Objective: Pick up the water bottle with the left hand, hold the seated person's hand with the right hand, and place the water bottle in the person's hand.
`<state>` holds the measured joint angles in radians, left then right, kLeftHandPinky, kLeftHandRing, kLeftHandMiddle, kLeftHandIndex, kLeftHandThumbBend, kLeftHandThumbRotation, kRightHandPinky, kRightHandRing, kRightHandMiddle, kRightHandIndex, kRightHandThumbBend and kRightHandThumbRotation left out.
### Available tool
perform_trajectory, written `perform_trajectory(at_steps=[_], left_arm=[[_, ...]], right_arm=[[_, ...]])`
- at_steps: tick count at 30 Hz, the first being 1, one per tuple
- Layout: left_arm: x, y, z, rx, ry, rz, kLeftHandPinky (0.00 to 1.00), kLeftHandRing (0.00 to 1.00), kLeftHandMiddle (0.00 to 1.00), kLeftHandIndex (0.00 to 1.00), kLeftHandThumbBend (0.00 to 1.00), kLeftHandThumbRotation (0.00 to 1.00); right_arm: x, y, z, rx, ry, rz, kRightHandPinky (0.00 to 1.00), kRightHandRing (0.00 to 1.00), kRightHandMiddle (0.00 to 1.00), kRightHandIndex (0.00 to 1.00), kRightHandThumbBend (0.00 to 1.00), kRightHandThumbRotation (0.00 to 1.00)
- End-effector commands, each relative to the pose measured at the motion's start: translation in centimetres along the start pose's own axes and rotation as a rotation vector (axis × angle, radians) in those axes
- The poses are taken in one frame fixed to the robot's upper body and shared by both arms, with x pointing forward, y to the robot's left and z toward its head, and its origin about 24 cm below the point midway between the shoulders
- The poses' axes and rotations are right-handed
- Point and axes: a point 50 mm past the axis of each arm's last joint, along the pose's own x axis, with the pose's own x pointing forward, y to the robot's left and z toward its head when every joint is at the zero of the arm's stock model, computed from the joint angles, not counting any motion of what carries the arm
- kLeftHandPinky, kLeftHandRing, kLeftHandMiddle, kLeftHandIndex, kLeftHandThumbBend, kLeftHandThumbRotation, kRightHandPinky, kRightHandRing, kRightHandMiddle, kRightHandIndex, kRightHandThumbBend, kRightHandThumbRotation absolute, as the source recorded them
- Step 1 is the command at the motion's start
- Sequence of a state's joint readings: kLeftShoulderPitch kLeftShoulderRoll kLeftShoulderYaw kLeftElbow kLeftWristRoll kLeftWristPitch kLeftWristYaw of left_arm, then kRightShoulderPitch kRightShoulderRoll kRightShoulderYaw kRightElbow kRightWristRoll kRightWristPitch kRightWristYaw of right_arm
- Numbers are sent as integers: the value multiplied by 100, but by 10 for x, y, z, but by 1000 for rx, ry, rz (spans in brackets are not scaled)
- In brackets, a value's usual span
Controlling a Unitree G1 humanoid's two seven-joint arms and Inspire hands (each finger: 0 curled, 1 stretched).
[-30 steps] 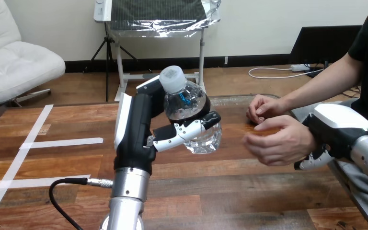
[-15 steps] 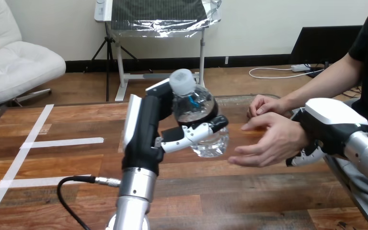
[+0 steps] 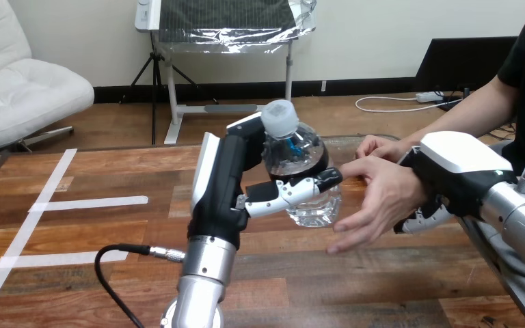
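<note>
A clear plastic water bottle with a white cap and a dark label band (image 3: 299, 160) is held off the brown wooden table (image 3: 96, 287), above its middle and somewhat toward the far edge, leaning slightly with the cap uppermost. The robot's left hand (image 3: 222, 186) grips it from the left: the thumb (image 3: 294, 193) crosses the front of the bottle's lower half and the other fingers wrap behind it, so the hand is closed around the bottle. Just to the right of the bottle, the person's open hand (image 3: 377, 195) faces it with palm turned toward it and fingers stretched out; the fingertips are right at the bottle's side, though contact cannot be told. The robot's right hand (image 3: 454, 171) sits at that hand's wrist near the table's right edge, its fingers (image 3: 420, 219) curled under the wrist. The person's other hand (image 3: 377, 146) rests loosely closed near the table's far right corner. White tape strips (image 3: 89, 203) lie on the table near its left edge.
</note>
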<state>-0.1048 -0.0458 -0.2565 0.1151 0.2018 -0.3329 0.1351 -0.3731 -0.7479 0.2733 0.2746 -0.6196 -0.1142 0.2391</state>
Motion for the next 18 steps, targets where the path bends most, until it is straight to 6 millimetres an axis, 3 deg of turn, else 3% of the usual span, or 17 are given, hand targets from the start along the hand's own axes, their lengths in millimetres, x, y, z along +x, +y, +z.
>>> perform_trajectory(at_steps=[1, 18], left_arm=[[24, -18, 27, -83, -119, 4, 41, 40, 41, 48, 63, 0], [26, -26, 28, -107, -105, -9, 39, 39, 41, 48, 64, 0]], right_arm=[[-3, -27, 1, 2, -25, -133, 18, 25, 32, 33, 80, 0], [-5, -27, 5, -30, -88, -168, 20, 26, 32, 31, 82, 0]])
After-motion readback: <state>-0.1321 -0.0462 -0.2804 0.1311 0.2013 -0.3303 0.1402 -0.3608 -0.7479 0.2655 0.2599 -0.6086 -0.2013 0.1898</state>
